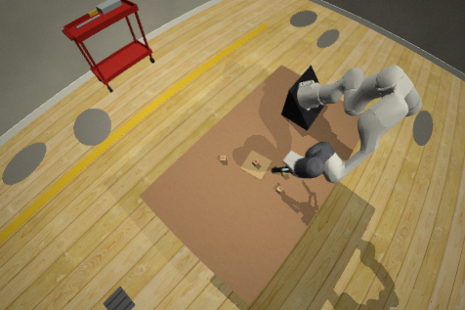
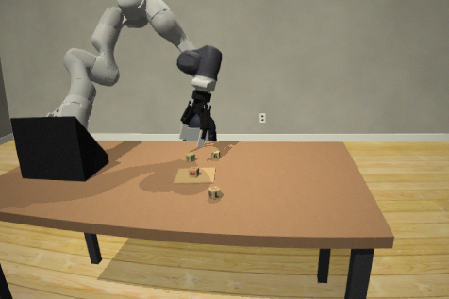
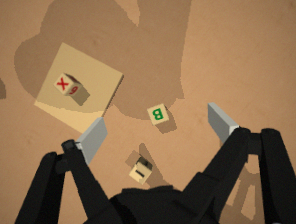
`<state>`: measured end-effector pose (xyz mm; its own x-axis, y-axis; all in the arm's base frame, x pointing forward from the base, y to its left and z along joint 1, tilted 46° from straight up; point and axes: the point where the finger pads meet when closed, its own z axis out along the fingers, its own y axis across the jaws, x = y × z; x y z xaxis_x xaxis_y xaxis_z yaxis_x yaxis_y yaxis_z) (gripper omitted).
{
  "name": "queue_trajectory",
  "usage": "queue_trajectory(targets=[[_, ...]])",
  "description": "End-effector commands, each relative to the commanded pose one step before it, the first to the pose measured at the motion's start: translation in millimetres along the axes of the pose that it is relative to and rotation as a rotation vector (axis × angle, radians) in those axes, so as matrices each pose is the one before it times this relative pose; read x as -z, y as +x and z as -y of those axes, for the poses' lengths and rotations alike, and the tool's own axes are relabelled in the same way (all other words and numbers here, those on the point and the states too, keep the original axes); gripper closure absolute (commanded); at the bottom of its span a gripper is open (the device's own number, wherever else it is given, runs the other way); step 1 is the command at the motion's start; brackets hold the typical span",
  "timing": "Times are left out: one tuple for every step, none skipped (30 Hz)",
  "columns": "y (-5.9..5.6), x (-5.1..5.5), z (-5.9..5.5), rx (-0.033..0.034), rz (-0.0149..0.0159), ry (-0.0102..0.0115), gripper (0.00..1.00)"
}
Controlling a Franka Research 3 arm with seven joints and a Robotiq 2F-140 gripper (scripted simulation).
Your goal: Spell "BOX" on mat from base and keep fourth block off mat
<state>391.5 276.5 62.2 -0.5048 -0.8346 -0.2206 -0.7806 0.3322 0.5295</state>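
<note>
The beige mat (image 1: 248,167) (image 2: 181,178) (image 3: 100,75) carries the block with a red X (image 1: 255,162) (image 2: 193,173) (image 3: 64,83) on top. The block with a green B (image 2: 190,157) (image 3: 158,114) lies off the mat; the B looks upside down in the wrist view. A block with a dark bar-like mark (image 1: 279,189) (image 2: 215,155) (image 3: 140,171) on top lies nearby, a G on one side. A fourth block (image 1: 223,158) (image 2: 214,192) lies beyond the mat, an L on one side; its top letter is unreadable. My open gripper (image 2: 193,136) (image 3: 158,119) hangs above the B block, holding nothing.
The black wedge-shaped base block (image 1: 301,107) (image 2: 52,150) stands on the brown table (image 1: 210,214) (image 2: 302,197) at the robot's base. A red cart (image 1: 105,33) stands on the floor away from the table. The arm's shadow falls across part of the mat.
</note>
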Motion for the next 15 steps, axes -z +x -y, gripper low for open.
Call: queue_trajectory(targets=[[0.26,-0.38,0.33,0.00285,0.00071,0.00085,0.00],[0.00,0.00,0.00,0.00000,0.00000,0.00000,0.00],[0.00,0.00,0.00,0.00000,0.00000,0.00000,0.00],[0.00,0.00,0.00,0.00000,0.00000,0.00000,0.00],[0.00,0.00,0.00,0.00000,0.00000,0.00000,0.00],[0.00,0.00,0.00,0.00000,0.00000,0.00000,0.00],[0.00,0.00,0.00,0.00000,0.00000,0.00000,0.00],[0.00,0.00,0.00,0.00000,0.00000,0.00000,0.00],[0.00,0.00,0.00,0.00000,0.00000,0.00000,0.00],[0.13,0.06,0.96,0.00019,0.00040,-0.00016,0.00],[0.88,0.32,5.71,0.00107,0.00226,-0.00090,0.00],[2.47,0.41,12.69,0.00198,0.00441,-0.00166,0.00],[5.21,-0.16,19.73,0.00215,0.00524,-0.00173,0.00],[0.00,0.00,0.00,0.00000,0.00000,0.00000,0.00],[0.00,0.00,0.00,0.00000,0.00000,0.00000,0.00]])
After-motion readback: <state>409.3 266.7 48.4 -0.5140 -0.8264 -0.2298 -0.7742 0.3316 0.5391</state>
